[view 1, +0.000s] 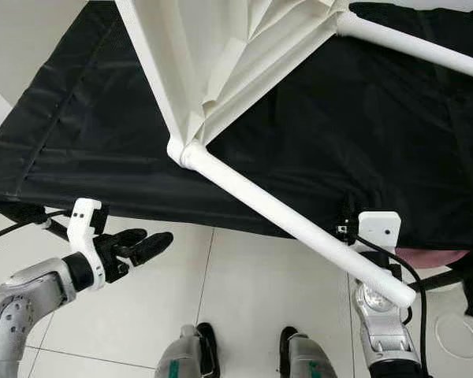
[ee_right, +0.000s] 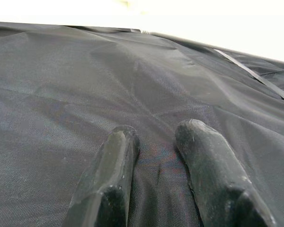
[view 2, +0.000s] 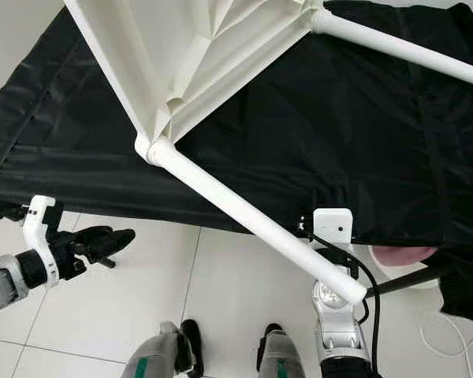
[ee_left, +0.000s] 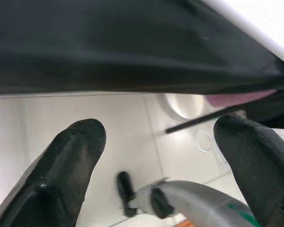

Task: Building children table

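A black cloth (view 1: 355,118) covers most of the head views, spread over a raised surface from the upper left to the right edge, its front hem running across the middle of the frame. On it lies the white table (view 1: 213,55), on its side in the upper centre, ribbed underside showing. One round leg (view 1: 292,224) slants from a corner socket at centre down to the lower right, its free end past the hem over the floor; a second leg (view 1: 426,43) runs along the upper right. Pale floor tiles (view 1: 221,291) fill the lower part, with the robot's two feet (view 1: 244,350) at bottom centre.

The left gripper (view 1: 146,244) hovers at lower left, over the tiles just in front of the hem, touching nothing; its fingers (ee_left: 71,161) are spread wide apart. The right gripper (ee_right: 156,156) lies at lower right, beneath the slanting leg's end, reaching over the cloth; its fingers (ee_right: 109,175) rest flat on the fabric with a narrow gap between them, pinching nothing.
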Tool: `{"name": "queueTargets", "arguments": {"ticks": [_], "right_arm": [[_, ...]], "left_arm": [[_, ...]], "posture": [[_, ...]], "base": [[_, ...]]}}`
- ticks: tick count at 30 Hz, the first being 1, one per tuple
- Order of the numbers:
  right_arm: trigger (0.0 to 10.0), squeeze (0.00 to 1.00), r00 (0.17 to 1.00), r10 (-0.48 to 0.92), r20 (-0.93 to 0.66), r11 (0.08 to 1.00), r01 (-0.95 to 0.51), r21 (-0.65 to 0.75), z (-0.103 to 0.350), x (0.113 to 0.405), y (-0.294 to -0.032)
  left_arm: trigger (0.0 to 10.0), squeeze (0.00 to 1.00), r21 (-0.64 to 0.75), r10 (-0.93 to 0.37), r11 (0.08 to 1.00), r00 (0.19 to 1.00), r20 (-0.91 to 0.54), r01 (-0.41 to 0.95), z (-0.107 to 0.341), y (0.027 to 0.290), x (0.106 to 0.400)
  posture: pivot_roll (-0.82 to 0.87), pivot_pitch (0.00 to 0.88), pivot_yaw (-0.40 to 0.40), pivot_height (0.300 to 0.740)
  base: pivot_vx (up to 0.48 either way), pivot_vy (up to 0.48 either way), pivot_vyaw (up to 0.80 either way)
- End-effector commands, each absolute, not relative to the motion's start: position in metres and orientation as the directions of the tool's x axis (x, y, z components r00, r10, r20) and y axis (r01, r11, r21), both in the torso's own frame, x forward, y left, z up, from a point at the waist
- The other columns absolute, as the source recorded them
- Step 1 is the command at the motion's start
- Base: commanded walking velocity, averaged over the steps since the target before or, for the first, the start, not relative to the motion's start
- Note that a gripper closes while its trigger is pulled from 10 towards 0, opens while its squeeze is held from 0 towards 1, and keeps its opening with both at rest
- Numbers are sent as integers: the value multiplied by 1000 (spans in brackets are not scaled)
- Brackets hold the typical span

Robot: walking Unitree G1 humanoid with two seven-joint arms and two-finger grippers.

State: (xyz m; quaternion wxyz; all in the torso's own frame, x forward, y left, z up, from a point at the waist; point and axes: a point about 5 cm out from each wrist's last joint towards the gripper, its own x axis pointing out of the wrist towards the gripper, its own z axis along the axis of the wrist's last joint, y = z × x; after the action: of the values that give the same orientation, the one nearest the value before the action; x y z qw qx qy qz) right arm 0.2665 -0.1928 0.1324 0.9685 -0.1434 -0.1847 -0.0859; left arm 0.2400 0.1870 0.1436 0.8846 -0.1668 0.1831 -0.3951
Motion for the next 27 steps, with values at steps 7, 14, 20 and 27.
{"name": "queueTargets", "arguments": {"ticks": [7,14,20,27], "right_arm": [[10000,0,929,-144,342,945,231,-231,123,268,-195],[10000,0,927,-134,349,951,220,-219,125,268,-189],[10000,0,920,-146,363,947,236,-217,128,266,-193],[10000,0,916,-159,369,945,249,-214,129,261,-195]], "left_arm": [[10000,0,-451,-887,462,413,-209,764,118,132,234],[10000,0,-350,-937,339,280,-209,874,122,79,253],[10000,0,-289,-958,268,223,-180,919,137,56,266],[10000,0,-212,-976,186,156,-154,959,158,36,276]], "posture": [[-46,207,113,740],[-55,205,116,740],[-74,206,122,740],[-74,206,122,740]], "base": [[0,0,0],[0,0,0],[0,0,0],[0,0,0]]}}
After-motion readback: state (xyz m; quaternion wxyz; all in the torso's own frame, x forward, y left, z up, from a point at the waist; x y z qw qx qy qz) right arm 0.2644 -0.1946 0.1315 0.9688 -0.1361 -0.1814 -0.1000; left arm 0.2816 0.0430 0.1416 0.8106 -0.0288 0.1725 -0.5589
